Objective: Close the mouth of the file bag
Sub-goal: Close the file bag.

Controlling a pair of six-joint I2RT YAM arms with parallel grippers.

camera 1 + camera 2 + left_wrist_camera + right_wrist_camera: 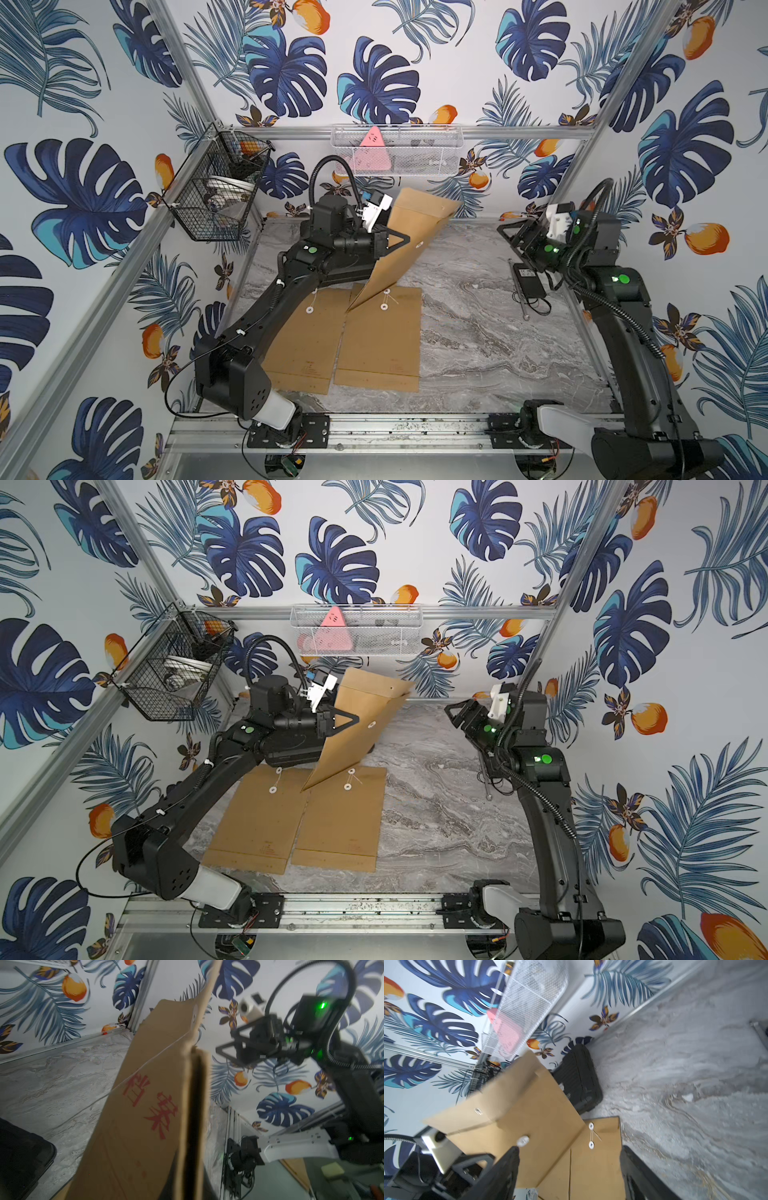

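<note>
Three brown kraft-paper bags in both top views. My left gripper (398, 243) is clamped on the edge of one file bag (419, 232). It stands tilted off the grey marble tabletop (478, 332). Its lower corner sits over the seam between the two flat bags (380, 340), which lie side by side below that gripper. Can't tell if the corner touches them. My right gripper (510, 243) hangs well apart from the file bag, on the side away from my left gripper, jaws spread, nothing in them.

Left wrist view: file bag (145, 1115) fills the centre right in front of my left gripper, red characters (151, 1105) on its face, thin white string (153, 1057) running across it. Right gripper (228, 1049) is beyond it, not touching.

Right wrist view: my right fingers (506, 1167) stand wide. File bag (519, 1105) is ahead of them, two flat bags (600, 1157) beneath, none touched.
</note>
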